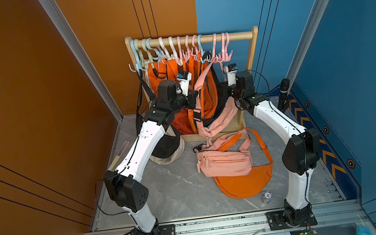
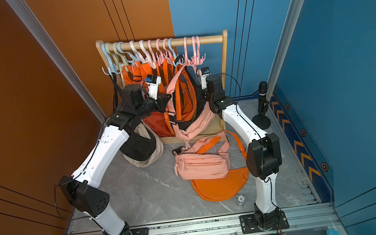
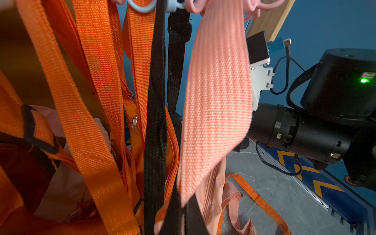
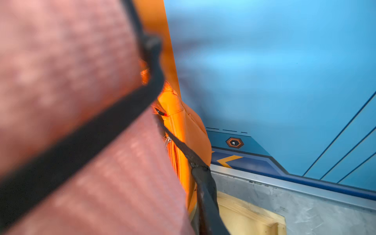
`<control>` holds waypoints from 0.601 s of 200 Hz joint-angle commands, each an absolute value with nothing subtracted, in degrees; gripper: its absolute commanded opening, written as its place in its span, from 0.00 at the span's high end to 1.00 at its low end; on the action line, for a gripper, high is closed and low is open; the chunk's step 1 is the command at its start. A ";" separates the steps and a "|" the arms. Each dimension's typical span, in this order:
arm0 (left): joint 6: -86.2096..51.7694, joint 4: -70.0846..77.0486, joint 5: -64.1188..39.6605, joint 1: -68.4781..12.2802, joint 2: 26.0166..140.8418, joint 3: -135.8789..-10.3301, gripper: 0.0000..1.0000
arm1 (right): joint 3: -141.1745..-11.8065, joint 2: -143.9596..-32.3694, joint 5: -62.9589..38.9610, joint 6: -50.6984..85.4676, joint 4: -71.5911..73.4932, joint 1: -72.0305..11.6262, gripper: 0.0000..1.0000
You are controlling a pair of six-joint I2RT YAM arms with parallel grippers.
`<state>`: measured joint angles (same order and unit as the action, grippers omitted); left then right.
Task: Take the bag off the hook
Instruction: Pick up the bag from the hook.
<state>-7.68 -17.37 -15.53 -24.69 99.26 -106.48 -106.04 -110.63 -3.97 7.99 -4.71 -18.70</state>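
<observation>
Hanging by its strap from a plastic hook [image 1: 204, 56] on the wooden rack [image 1: 238, 35], the pink bag [image 1: 224, 116] sags low, right of the rack's middle, a soft canvas pouch just above the rack's base. Its pink strap [image 3: 217, 101] is wide, coarse ribbed webbing. We see it kink leftward where the left gripper [image 1: 194, 97] meets it, jaws pressed together on that webbing. The right gripper [image 1: 224, 89] is buried against the bag's right end, and we cannot tell how its jaws stand. Its wrist view gives only blurred pink cloth crossed by a black strap [image 4: 81, 138].

Along the round rail we count many pastel hooks [image 1: 175, 51], smooth moulded plastic with curled prongs. Behind the pink bag hang orange bags [image 1: 182, 118] of slick fabric on woven orange straps. At the left a black bag [image 1: 168, 145] lies slumped on a beige bag [image 1: 177, 154].

Nearer, on the grey marbled floor [image 1: 178, 190], a boxy second pink bag [image 1: 224, 163] lies zipped shut, partly over a crescent orange bag [image 1: 246, 184]. We cannot see inside any bag.
</observation>
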 commanded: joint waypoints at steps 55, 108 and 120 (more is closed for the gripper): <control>-9.18 -17.42 -16.00 -26.17 99.79 -109.44 1.00 | -98.62 -101.22 -6.57 10.60 -1.03 -19.60 1.00; -10.77 -19.51 -16.50 -27.11 105.17 -117.08 1.00 | -99.94 -100.53 -8.43 12.63 -0.96 -19.86 1.00; -11.34 -19.60 -16.53 -27.11 106.41 -118.75 1.00 | -100.57 -100.72 -8.70 12.82 -1.18 -19.92 1.00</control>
<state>-9.54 -19.05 -15.70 -26.96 103.83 -114.67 -99.29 -101.86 -6.81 11.07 -2.33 -19.57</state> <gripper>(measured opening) 0.049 0.047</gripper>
